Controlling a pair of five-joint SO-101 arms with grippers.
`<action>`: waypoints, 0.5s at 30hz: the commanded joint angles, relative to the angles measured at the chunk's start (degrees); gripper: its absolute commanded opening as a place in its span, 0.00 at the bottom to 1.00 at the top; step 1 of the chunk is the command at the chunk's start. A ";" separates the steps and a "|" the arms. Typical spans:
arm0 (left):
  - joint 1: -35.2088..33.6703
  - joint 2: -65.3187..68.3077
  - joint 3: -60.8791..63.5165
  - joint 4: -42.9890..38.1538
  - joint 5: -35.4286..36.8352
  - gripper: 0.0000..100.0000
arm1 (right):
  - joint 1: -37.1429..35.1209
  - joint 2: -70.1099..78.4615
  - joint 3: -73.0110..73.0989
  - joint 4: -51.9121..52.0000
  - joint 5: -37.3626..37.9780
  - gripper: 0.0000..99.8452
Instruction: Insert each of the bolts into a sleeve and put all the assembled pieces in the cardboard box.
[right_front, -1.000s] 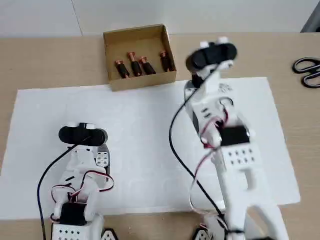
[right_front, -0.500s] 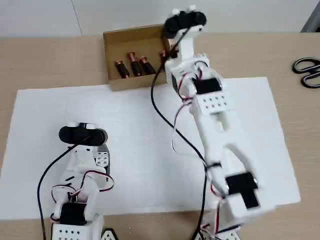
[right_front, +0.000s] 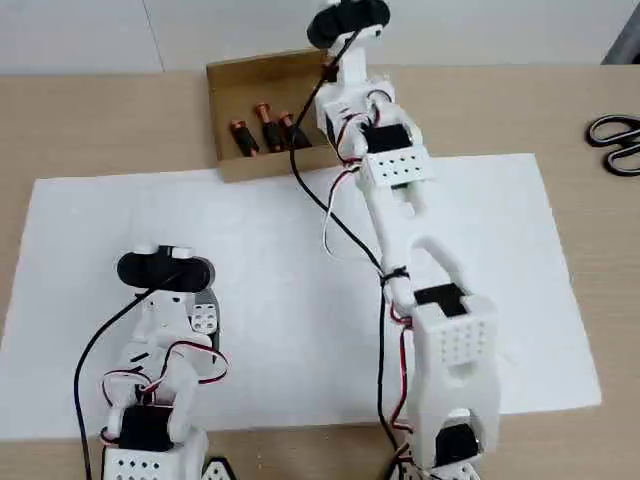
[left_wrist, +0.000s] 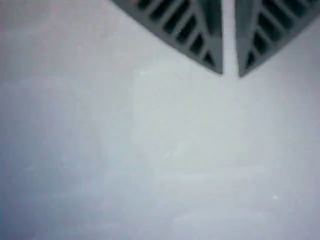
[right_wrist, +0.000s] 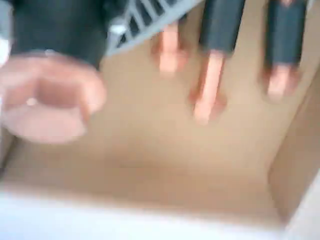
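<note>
High camera looks down over table; wrist cameras close (right shares cardboard box).

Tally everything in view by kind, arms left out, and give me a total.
Bolt-and-sleeve pieces: 4, counted in the right wrist view
Cardboard box: 1
Scissors: 1
White paper sheet: 1
Total: 7

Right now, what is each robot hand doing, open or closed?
Left gripper: fingers shut, empty.
Right gripper: shut on an assembled piece.
</note>
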 joint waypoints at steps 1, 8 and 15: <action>-0.35 -0.97 -0.31 0.26 -0.26 0.01 | -1.01 3.21 -8.79 -6.02 -0.53 0.00; -0.35 -0.97 -0.31 0.26 -0.26 0.01 | -1.01 13.58 -16.70 -8.66 -0.70 0.00; -0.35 -0.97 -0.31 0.26 -0.26 0.01 | -1.36 22.55 -23.30 -11.82 -0.70 0.00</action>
